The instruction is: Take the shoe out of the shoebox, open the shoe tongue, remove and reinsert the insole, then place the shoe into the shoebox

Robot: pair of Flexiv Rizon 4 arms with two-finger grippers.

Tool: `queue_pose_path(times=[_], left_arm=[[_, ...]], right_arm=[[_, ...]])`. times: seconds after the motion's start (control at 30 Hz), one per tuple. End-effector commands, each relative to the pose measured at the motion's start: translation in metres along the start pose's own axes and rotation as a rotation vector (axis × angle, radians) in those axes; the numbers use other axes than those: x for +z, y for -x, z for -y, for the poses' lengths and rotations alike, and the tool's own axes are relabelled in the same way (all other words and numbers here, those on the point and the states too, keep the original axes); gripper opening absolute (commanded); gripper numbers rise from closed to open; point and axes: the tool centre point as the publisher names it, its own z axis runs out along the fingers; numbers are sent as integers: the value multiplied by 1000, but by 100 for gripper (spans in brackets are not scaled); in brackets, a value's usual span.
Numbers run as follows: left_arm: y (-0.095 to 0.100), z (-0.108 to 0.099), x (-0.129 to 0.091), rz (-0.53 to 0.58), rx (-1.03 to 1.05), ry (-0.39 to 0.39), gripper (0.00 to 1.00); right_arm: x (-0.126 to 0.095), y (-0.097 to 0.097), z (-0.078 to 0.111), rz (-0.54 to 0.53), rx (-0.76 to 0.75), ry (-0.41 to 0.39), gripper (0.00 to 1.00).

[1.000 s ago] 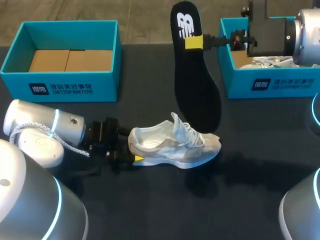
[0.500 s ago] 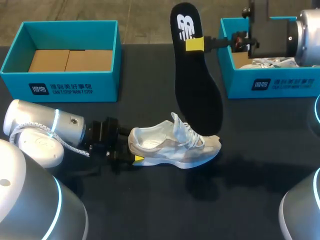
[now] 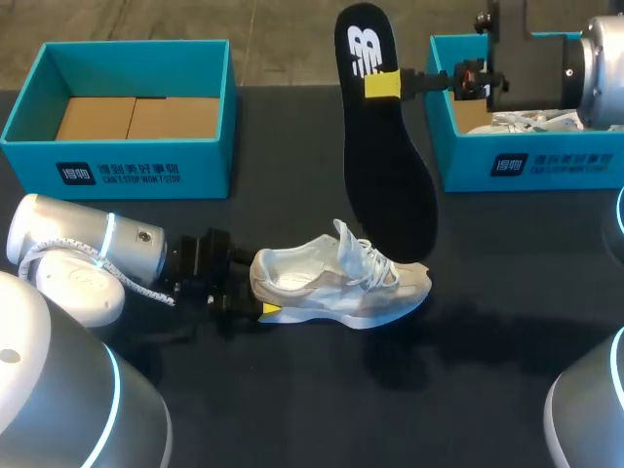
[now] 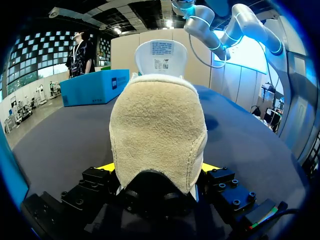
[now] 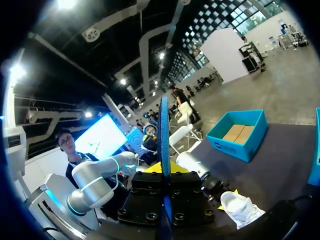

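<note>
1. Your shoe [image 3: 341,283], a pale sneaker, stands on its sole on the dark surface [image 3: 292,409], out of any box. Its tongue is lifted up above the laces.
2. Your left fingers [image 4: 106,167] hold the shoe by the heel. One yellow tip presses on each flank, low down by the sole.
3. Your right fingers [image 3: 380,85] are pinched tight on the black insole [image 3: 385,166], close to its logo end. They hold it in the air above and behind the shoe.
4. The insole hangs nearly upright, with its broad toe end pointing down toward the shoe's laces. From the head view you cannot tell whether that end touches the shoe.
5. A teal box [image 3: 127,171] sits open behind the shoe's heel end, showing its cardboard floor.
6. The other teal box [image 3: 526,166] sits behind and beyond the shoe's toe end. A second pale shoe [image 3: 531,120] lies inside it, and your right arm passes over it.
</note>
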Motion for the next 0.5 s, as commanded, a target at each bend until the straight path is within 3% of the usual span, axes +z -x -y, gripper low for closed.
queue_pose_path(times=[0.03,0.23,0.5], left_arm=[[0,-1,0,-2,0,4,0],[0,-1,0,-2,0,4,0],[0,-1,0,-2,0,4,0]], right_arm=[[3,2,9,0,6,10,0],[1,3,22,0,34,19,0],[1,2,26,10,47,23,0]])
